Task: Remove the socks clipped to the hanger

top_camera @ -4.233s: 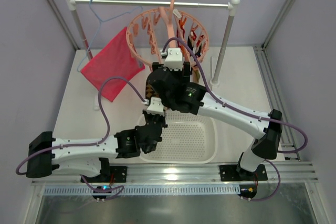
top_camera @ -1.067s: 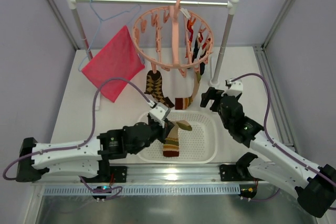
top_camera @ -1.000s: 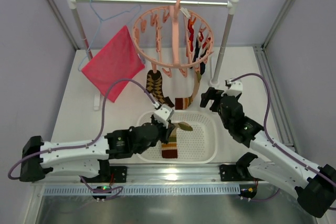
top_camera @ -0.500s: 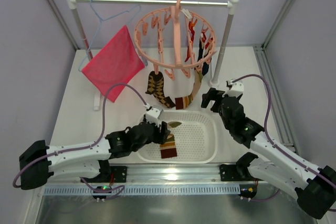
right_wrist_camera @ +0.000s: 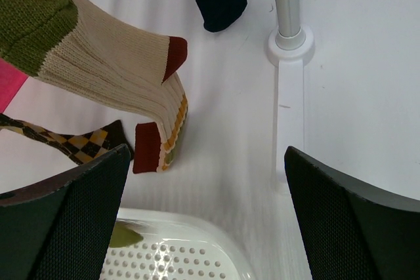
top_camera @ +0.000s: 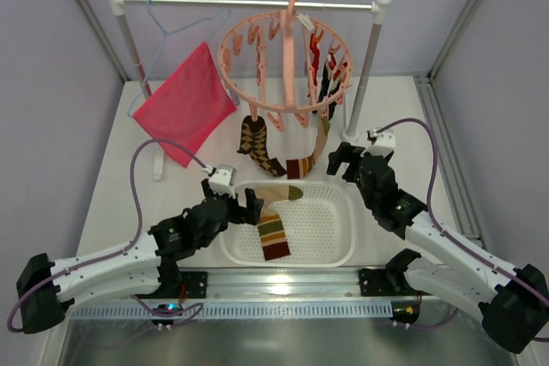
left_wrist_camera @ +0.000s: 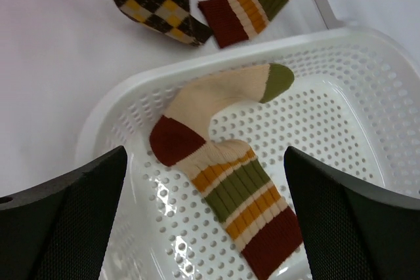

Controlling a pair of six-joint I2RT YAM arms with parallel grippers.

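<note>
A striped sock (top_camera: 273, 233) lies in the white basket (top_camera: 347, 237) at lower centre, and the left end effector (top_camera: 237, 201) sits at the basket's left rim with its jaws apart. In the upper centre, the salmon ring hanger (top_camera: 287, 66) hangs from the rail (top_camera: 214, 3), with an argyle sock (top_camera: 256, 143), a second striped sock (top_camera: 310, 157) and darker socks (top_camera: 327, 83) clipped to it. The right end effector (top_camera: 344, 162) sits right of centre, jaws apart, near the rail's right post.

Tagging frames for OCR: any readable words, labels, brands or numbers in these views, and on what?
No legible text in any view.
Left arm's black joint housing: possible tiny pale marking, too small to read.
White perforated plastic basket, tan striped sock in it, salmon-pink plastic ring hanger: no print visible.
</note>
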